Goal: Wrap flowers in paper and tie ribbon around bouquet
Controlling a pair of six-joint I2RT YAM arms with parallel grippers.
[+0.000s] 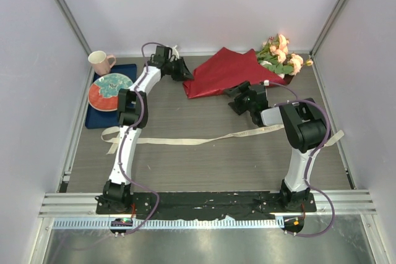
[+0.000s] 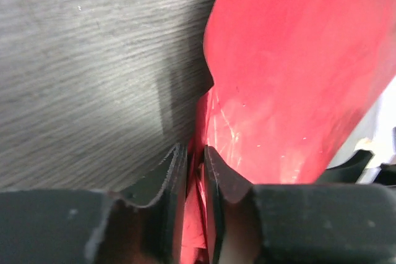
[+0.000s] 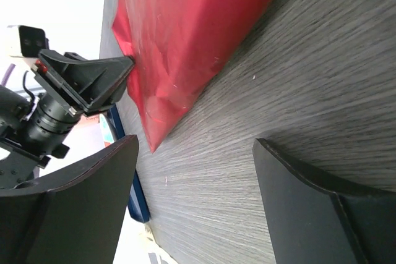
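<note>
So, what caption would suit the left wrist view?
Left pincer shut on an edge of the red paper, grey table alongside.

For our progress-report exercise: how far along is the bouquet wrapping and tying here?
Done: red paper covers the stems of the flowers. In hand: left gripper pinches the paper's edge; right gripper hovers open. Left: cream ribbon lies loose on the table, untied.

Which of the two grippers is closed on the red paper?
The left gripper: its jaws pinch the edge of the paper. The right gripper stands wide open over the table, holding nothing.
</note>
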